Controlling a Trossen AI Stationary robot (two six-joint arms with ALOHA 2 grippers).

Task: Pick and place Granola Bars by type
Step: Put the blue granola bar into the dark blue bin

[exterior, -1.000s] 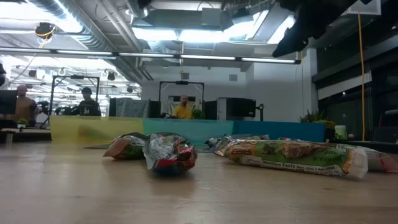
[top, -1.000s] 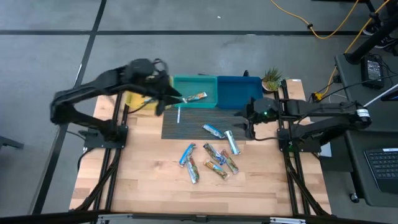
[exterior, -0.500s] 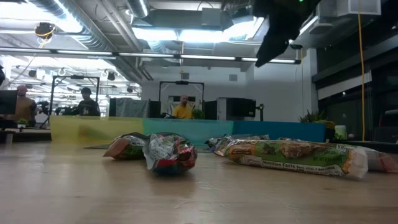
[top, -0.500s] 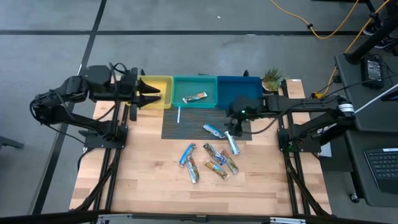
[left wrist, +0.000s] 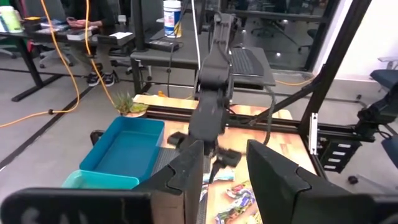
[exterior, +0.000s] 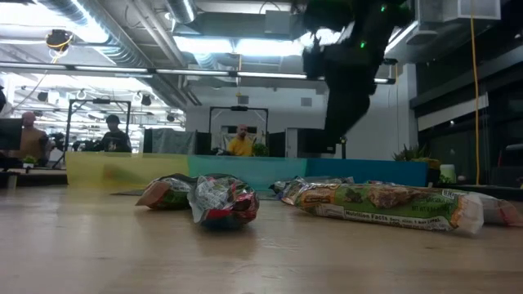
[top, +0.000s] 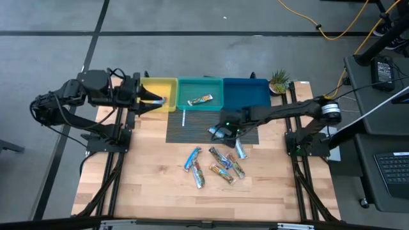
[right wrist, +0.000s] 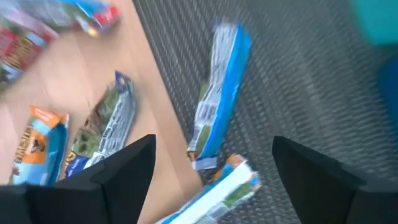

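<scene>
The right gripper (top: 223,131) is held with fingers spread, empty, just above a blue bar (right wrist: 217,99) on the dark mat (top: 192,131). More bars (top: 217,167) are scattered nearby on the wooden table (top: 147,179). One bar (top: 200,99) lies in the teal bin (top: 214,86), apparently alone. The left gripper (top: 156,101) is parked by the yellow bin (top: 167,84), fingers parted.

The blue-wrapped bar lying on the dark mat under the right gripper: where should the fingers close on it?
Across its narrow middle, from above. The blue bar lies flat on the dark mat, long and slim, and the open right gripper already straddles it, so closing on its long edges looks easiest.
</scene>
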